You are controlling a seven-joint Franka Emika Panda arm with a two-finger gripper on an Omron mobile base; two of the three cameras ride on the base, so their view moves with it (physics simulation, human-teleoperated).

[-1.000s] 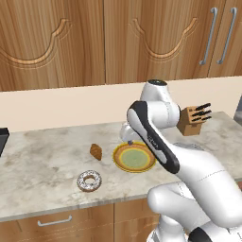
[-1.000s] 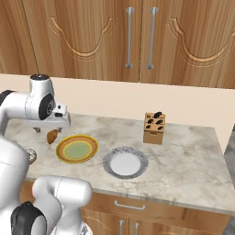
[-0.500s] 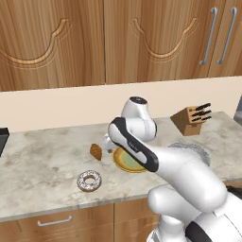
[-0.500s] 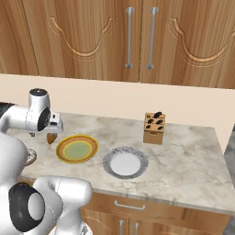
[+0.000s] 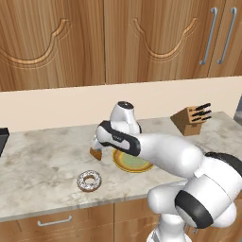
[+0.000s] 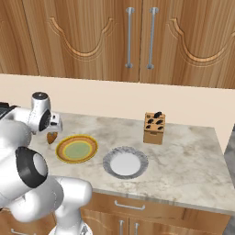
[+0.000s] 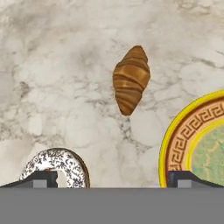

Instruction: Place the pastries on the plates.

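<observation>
Gripper (image 7: 112,179) jaws spread wide, nothing between them, hanging over the counter (image 7: 52,87). Hand view, near edge: doughnut (image 7: 57,168) by one fingertip, yellow-rimmed plate (image 7: 173,144) by the other, nothing on it. Farther ahead, centred: croissant (image 7: 130,79), long axis running roughly away from the hand and slightly tilted, on bare marble, apart from both. White plate (image 6: 124,163) holds nothing.

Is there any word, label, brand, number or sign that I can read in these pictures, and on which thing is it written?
None: no readable text in any view.
The yellow plate has only a key-pattern band on its rim, not letters.
The croissant, doughnut, white plate and knife block carry no writing.
</observation>
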